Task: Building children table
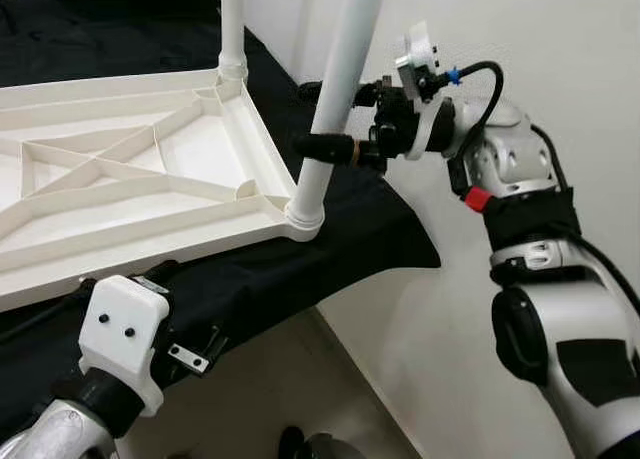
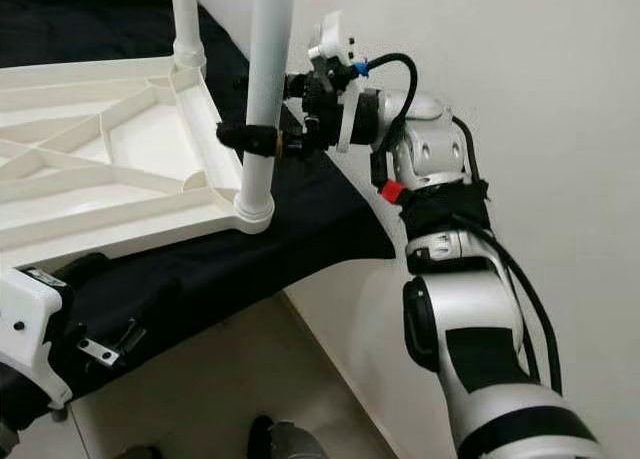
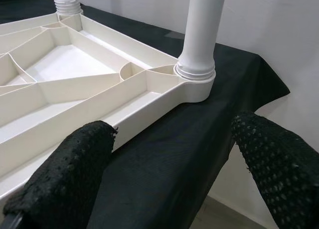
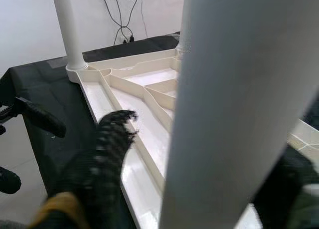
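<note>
My right claw [image 1: 335,119] is open around the near leg [image 1: 333,99], which stands in the corner socket of the upturned white tabletop [image 1: 130,179] on the black-draped bench [image 1: 360,229]. A second leg [image 1: 232,24] is seated in the far corner. My left claw [image 3: 169,169] hangs wide open above the bench edge. The remaining corners are visible, with legs in them.

bright even indoor light, soft shadows, sharp head views, near objects blurred

right gripper [image 1: 322,119] open around white table leg [image 1: 335,99], upturned tabletop [image 1: 150,179], black cloth [image 1: 370,229]
</note>
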Robot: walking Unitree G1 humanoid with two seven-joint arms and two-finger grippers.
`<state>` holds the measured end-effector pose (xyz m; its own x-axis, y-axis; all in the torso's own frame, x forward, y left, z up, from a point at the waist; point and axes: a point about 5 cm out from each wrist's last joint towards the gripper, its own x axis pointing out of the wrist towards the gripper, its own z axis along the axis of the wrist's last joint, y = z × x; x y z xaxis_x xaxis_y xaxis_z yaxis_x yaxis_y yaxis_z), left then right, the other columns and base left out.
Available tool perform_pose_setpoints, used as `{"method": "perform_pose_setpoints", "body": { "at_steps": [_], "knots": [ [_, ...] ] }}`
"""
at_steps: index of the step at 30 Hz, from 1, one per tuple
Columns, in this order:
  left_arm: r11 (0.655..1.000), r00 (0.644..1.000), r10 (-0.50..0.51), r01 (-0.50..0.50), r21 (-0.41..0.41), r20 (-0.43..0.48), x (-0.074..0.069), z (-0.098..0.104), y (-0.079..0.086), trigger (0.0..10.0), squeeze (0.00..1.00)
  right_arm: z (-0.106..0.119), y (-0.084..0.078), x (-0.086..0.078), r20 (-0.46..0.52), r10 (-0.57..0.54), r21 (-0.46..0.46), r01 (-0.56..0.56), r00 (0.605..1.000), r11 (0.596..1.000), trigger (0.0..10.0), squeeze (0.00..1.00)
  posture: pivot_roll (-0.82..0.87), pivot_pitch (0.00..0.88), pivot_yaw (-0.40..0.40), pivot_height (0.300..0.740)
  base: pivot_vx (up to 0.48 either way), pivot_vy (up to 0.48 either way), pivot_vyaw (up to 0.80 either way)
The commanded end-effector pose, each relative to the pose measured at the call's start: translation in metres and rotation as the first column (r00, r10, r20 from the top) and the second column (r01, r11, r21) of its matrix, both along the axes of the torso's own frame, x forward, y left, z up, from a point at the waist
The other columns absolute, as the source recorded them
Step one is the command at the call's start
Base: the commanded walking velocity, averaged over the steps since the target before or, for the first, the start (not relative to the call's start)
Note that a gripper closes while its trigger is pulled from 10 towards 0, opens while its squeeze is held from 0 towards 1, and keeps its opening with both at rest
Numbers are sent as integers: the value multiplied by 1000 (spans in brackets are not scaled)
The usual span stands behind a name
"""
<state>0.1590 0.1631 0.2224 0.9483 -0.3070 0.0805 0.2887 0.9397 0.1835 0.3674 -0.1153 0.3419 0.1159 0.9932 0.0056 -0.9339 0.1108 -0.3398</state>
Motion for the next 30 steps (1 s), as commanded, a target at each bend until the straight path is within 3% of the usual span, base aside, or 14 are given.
{"method": "perform_pose_setpoints", "body": {
  "at_steps": [1, 10, 12, 13, 14, 15, 16, 17, 18, 19, 21, 25, 28, 30],
  "knots": [
    [1000, 1000, -6, 6, -2, 6, -3, 1, -1, 10000, 0, 5, -4, -1, 13, 47, -2, -47, 999, 999, 0, 0, 163, 254, -210, 740, 0, 0, 0],
    [1000, 1000, -12, 12, -4, 19, -2, 2, -2, 10000, 0, -4, -9, 3, -10, 46, -1, -46, 999, 999, 0, 0, 146, 253, -210, 740, 0, 0, 0],
    [1000, 1000, -15, 15, -9, 24, -2, 3, -2, 10000, 0, -26, -5, 11, -81, -112, 7, 113, 990, 994, 0, 0, 138, 252, -216, 740, 0, 0, 0],
    [1000, 999, -17, 18, -12, 28, -2, 3, -2, 10000, 0, -52, 3, 17, -165, -272, -4, 276, 948, 961, 0, 0, 142, 251, -233, 740, 0, 0, 0],
    [1000, 999, -17, 18, -12, 28, -2, 3, -2, 10000, 0, -52, 3, 17, -165, -272, -4, 276, 948, 961, 0, 0, 142, 251, -233, 740, 0, 0, 0],
    [1000, 999, -21, 21, -16, 31, -3, 4, -3, 10000, 0, -74, 5, 28, -243, -563, -2, 580, 790, 815, 0, 0, 145, 249, -239, 740, 0, 0, 0],
    [999, 999, -29, 29, -17, 34, -3, 4, -3, 10000, 0, -92, -15, 33, -380, -875, 58, 952, 300, 301, 0, 0, 131, 244, -260, 740, 0, 0, 0],
    [999, 998, -46, 47, -26, 37, -3, 5, -5, 10000, 0, -126, 3, 12, -418, -860, -58, 936, 294, 348, 0, 0, 143, 241, -243, 740, 0, 0, 0],
    [999, 998, -46, 47, -26, 37, -3, 5, -5, 10000, 0, -126, 3, 12, -418, -860, -58, 936, 294, 348, 0, 0, 143, 241, -243, 740, 0, 0, 0],
    [996, 997, -78, 79, -38, 29, -2, 5, -9, 10000, 0, -149, 33, -10, -444, -827, -115, 893, 345, 434, 0, 0, 124, 240, -207, 740, 0, 0, 0],
    [983, 987, -161, 162, -86, 9, -3, 2, -22, 10000, 0, -157, 69, -24, -466, -713, -105, 767, 524, 632, 0, 0, 109, 213, -198, 740, 0, 0, 0],
    [966, 968, -251, 249, -68, -24, -4, -3, -35, 10000, 0, -142, 68, -5, -453, -717, -52, 787, 530, 614, 0, 0, 122, 197, -205, 740, 0, 0, 0],
    [982, 982, -189, 188, -21, -30, -2, -2, -25, 10000, 0, -108, 61, 22, -409, -727, 24, 803, 551, 595, 0, 0, 131, 191, -226, 740, 0, 0, 0],
    [987, 987, -160, 160, -9, -27, -1, -2, -21, 10000, 0, -99, 60, 26, -389, -727, 38, 798, 566, 601, 0, 0, 136, 191, -223, 740, 0, 0, 0]
  ]
}}
